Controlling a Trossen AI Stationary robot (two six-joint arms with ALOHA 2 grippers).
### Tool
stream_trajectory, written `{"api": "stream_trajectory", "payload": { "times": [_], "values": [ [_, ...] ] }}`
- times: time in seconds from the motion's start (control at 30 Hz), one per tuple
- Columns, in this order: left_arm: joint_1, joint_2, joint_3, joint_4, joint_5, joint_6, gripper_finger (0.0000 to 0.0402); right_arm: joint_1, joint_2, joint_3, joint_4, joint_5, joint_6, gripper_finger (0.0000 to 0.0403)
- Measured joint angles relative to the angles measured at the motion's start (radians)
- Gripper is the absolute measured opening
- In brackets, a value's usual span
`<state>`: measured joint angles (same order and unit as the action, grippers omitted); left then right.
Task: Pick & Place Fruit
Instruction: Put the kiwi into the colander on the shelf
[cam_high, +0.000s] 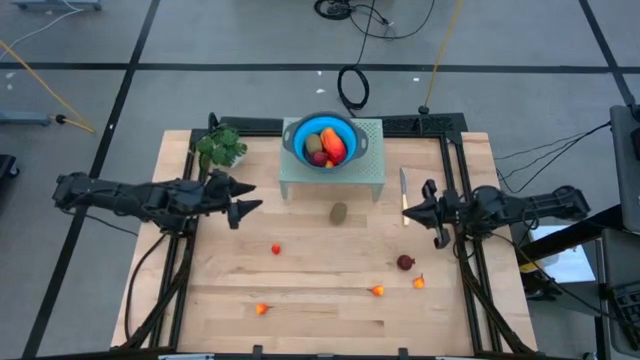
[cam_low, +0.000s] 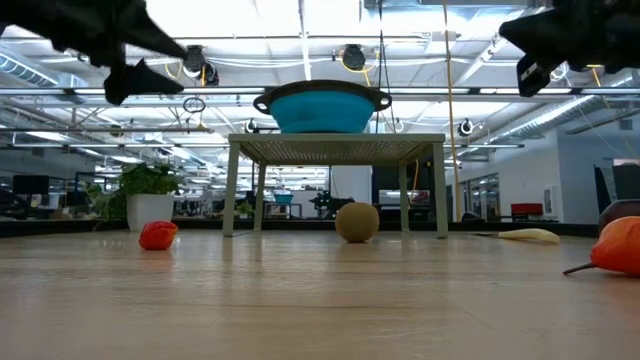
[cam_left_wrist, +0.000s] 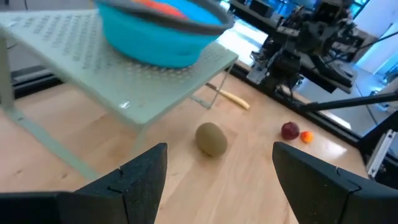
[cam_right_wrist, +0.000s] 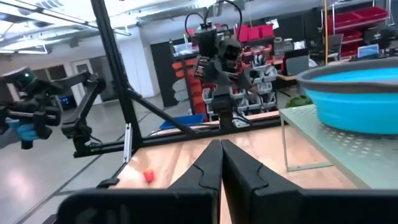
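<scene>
Starting at the left, note the left gripper (cam_high: 243, 198) held above the table with its fingers spread apart and nothing between them, just beside the green leafy bunch (cam_high: 221, 147). Its wrist view faces the brown kiwi-like oval (cam_left_wrist: 211, 138), which lies on the wooden table (cam_high: 320, 300) in front of the small perforated stand (cam_high: 372, 170). The blue bowl (cam_high: 292, 135) on that stand already contains several pieces of fruit.

Treat the oval as light, rounded and probably prone to rolling. Take hold across its short axis at the middle, and close gently.

Tiny orange-red pieces (cam_high: 276, 249) and a dark red round one (cam_high: 404, 263) lie scattered nearer the front edge. At the right, the right gripper (cam_high: 433, 213) waits beside the yellow-handled knife (cam_high: 404, 190), fingers pressed together, empty.
</scene>
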<state>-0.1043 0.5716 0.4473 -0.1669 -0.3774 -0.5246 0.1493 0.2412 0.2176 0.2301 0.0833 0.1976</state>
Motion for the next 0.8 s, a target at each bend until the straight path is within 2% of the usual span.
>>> {"api": "stream_trajectory", "payload": {
  "times": [0.1,0.23,0.4,0.6,0.8],
  "values": [
    [0.018,-0.065,-0.048,-0.003,0.019,0.021,0.0291,0.000,0.052,0.000,0.070,0.005,-0.007,0.0000],
    [0.035,-0.149,-0.099,-0.004,0.048,0.074,0.0291,0.000,0.161,0.000,0.229,0.069,-0.035,0.0000],
    [0.056,-0.234,-0.109,-0.084,0.081,0.093,0.0291,0.000,0.311,0.010,0.382,0.104,-0.038,0.0000],
    [0.076,-0.321,-0.109,-0.177,0.116,0.110,0.0291,0.001,0.489,0.136,0.379,0.127,-0.076,0.0000],
    [0.079,-0.381,-0.109,-0.229,0.117,0.142,0.0291,0.001,0.620,0.278,0.290,0.126,-0.094,0.0000]
  ]
}}
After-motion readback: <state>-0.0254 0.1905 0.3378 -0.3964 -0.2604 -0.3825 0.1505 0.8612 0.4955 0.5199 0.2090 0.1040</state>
